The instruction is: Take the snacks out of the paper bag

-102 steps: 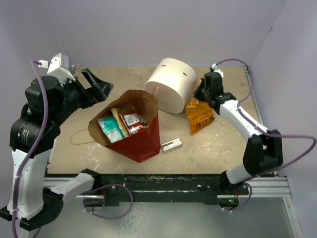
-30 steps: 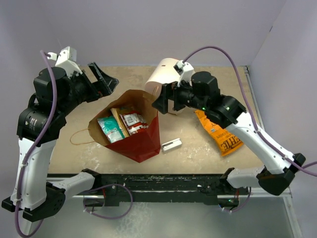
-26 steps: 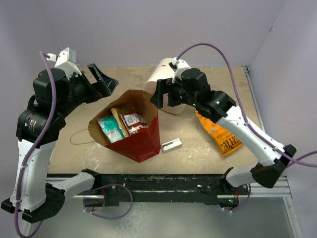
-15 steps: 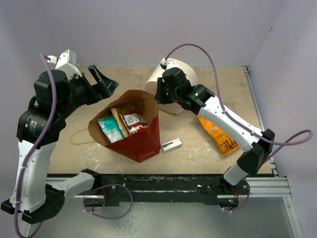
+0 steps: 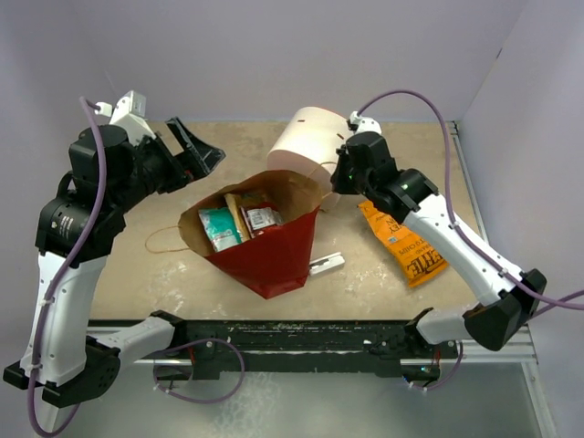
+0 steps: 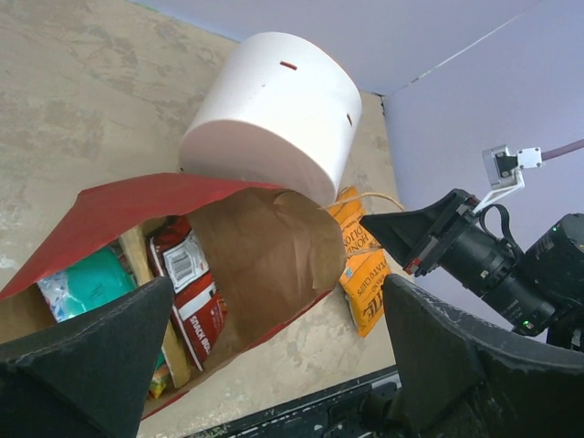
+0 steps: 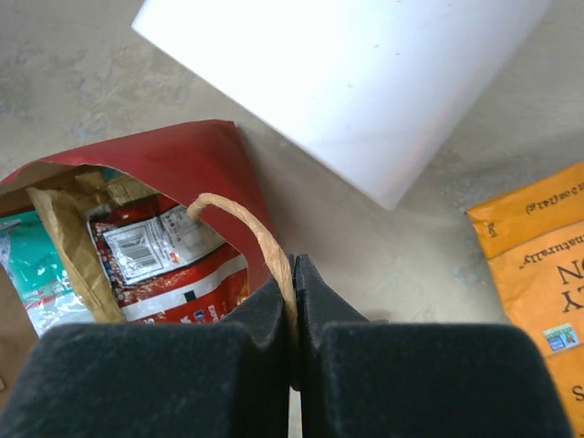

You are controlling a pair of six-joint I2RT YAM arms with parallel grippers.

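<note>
The right claw (image 7: 294,274) pinched the twine handle (image 7: 258,233), the left claw (image 5: 190,157) hung open, and a hard pull risked snapping twine or tipping the paper bag (image 5: 274,255).

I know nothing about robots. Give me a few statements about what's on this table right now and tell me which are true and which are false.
1. The right fingers are pinched shut on the twine handle of the paper bag. True.
2. The bag is empty. False: a teal packet and a red packet show inside it.
3. An orange packet lies on the table, outside the bag. True.
4. The left fingers hold a packet. False: they are spread open, holding nothing.
5. The white cylinder sits inside the bag. False: it is outside, behind the bag.
</note>
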